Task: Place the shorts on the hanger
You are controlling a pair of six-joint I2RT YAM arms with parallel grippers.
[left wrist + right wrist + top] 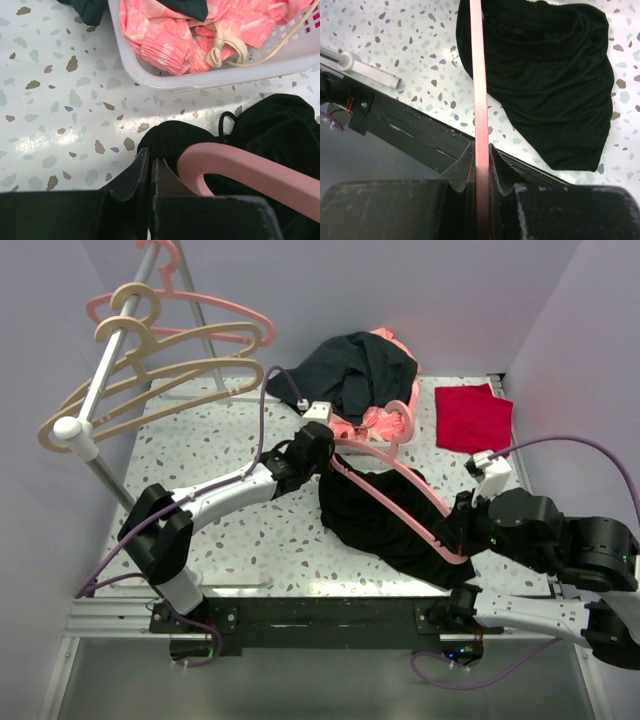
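The shorts (pixel 385 515) lie flat on the table (pixel 60 100), a bit right of the middle. They are black, soft and floppy, with small folds in the cloth. The table is white and shiny, with little grey and brown spots all over it.

The hanger (pixel 479 100) is thin, smooth pink plastic. It is held up over the shorts and runs slantwise across them. Its round hook bends up by the basket (pixel 200 80).

The right claw (pixel 480 150) is closed on one long arm of the hanger. The pink bar sits tight between its two dark fingers, at the near right end of the shorts.

The left claw (pixel 150 167) is closed all the way, with its two pointed tips pressed together. The tips sit right at the far left edge of the shorts, just beside the curved end of the hanger. I cannot tell if a bit of black cloth is pinched between them.

The basket is white plastic with slits in its side. It stands at the back of the table, just past the shorts. Inside is a crumpled pink garment (pixel 160 40) with a pale cord. A dark grey-green garment (pixel 355 370) hangs over its rim. A red cloth (pixel 472 418), folded into a square, lies to the right of the basket.

On the left, beige hangers (pixel 150 380) and another pink one (pixel 200 305) hang on a white rail (pixel 100 390).
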